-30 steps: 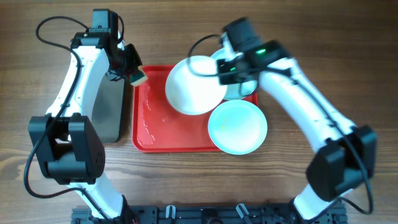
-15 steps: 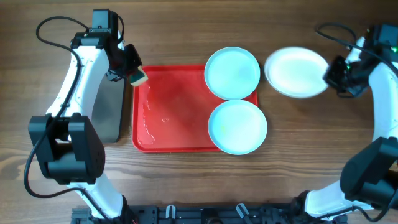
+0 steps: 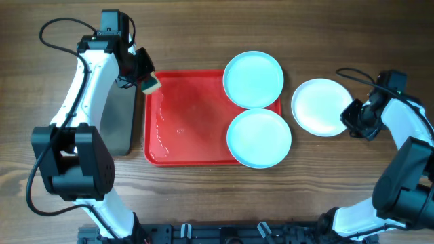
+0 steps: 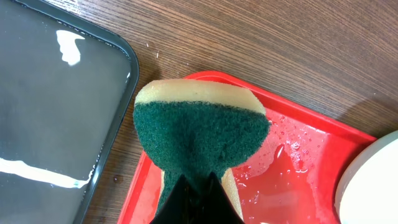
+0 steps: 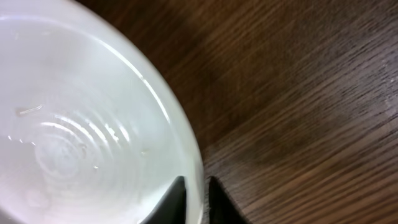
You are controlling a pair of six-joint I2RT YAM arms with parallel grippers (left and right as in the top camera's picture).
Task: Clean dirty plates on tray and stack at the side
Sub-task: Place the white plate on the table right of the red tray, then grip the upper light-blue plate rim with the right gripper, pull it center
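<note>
Tabletop [image 3: 203, 203] right of the tray [image 3: 190, 129] now holds the cream-white plate [image 3: 319, 106].

No writing, label, brand, number or sign can be read in any of the views.

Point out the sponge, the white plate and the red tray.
sponge [image 4: 199, 134], left wrist view, green scouring face
white plate [image 3: 319, 106], overhead view, middle of its inside
red tray [image 3: 190, 122], overhead view, bare wet floor
</note>
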